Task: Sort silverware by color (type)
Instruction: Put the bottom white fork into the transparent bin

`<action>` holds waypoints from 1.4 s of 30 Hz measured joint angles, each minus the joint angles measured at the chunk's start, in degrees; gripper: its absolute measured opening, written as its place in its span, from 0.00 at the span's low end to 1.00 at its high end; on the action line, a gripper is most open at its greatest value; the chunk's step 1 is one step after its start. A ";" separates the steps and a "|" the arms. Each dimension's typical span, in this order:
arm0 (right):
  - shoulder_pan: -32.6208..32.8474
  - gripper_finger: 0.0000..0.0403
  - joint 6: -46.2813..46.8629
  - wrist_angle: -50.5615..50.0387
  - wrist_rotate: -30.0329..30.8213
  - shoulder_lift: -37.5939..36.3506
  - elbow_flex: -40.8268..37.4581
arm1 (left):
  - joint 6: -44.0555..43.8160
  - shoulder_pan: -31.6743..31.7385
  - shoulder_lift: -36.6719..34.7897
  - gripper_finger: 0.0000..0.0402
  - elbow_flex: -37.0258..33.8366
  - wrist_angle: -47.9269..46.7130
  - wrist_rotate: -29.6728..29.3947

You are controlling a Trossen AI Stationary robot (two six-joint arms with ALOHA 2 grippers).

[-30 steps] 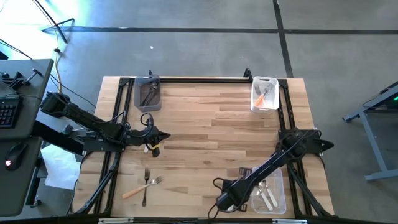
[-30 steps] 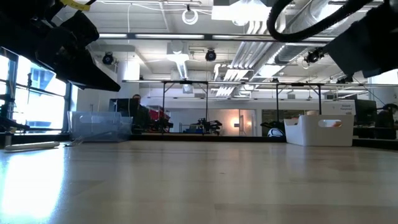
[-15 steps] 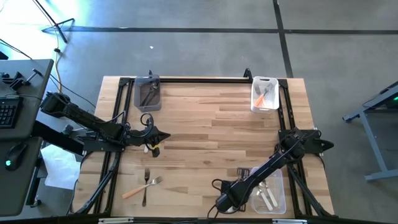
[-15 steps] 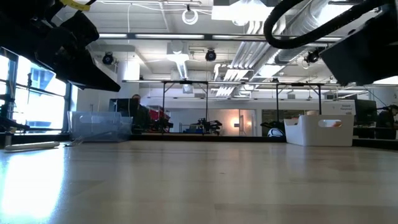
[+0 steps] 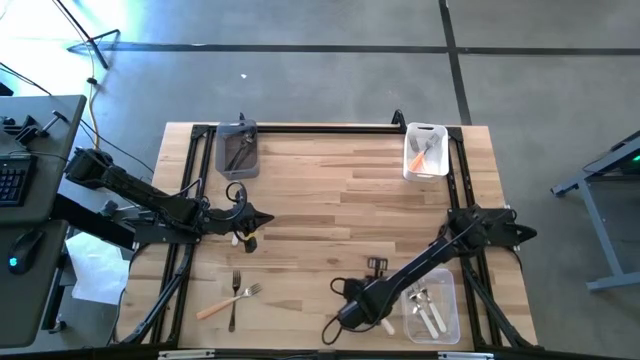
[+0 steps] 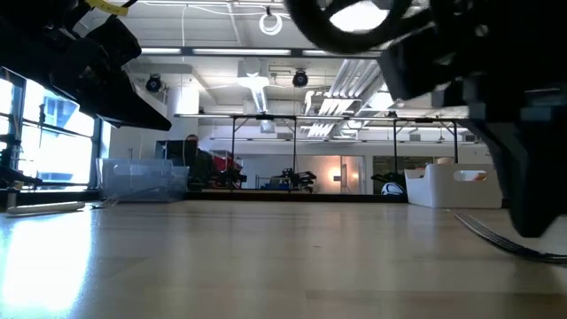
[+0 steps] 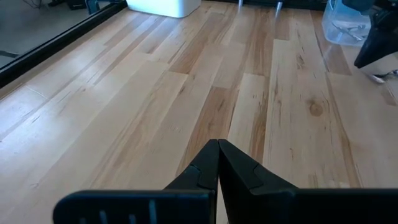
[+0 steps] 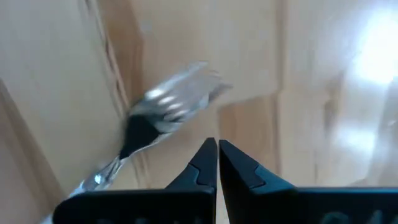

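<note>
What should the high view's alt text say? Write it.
From above: the shut right pincer hangs over the wooden table beside a clear bin. Two forks lie loose left of it; the left pincer waits shut.

On the wooden table (image 5: 330,190), a grey bin (image 5: 237,149) sits at the far left corner and a white bin (image 5: 425,150) with orange-handled forks at the far right corner. A clear bin (image 5: 432,305) with white-handled forks lies at the near right corner. Two forks (image 5: 232,296) lie crossed near the near left corner. The left gripper (image 5: 258,217) hovers by the left edge; the right gripper (image 5: 375,264) reaches over the near middle.
</note>
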 joint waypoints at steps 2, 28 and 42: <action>-0.37 0.00 -0.70 0.95 1.42 -0.74 0.00 | 0.01 0.01 -0.01 0.00 0.00 0.02 -0.01; 0.86 0.41 5.68 11.16 -8.63 -2.83 0.07 | -0.04 0.00 0.00 0.00 0.00 0.00 -0.02; -0.39 0.22 6.86 10.83 -11.88 0.62 0.29 | -0.99 0.02 -0.02 0.00 0.02 -1.28 -0.02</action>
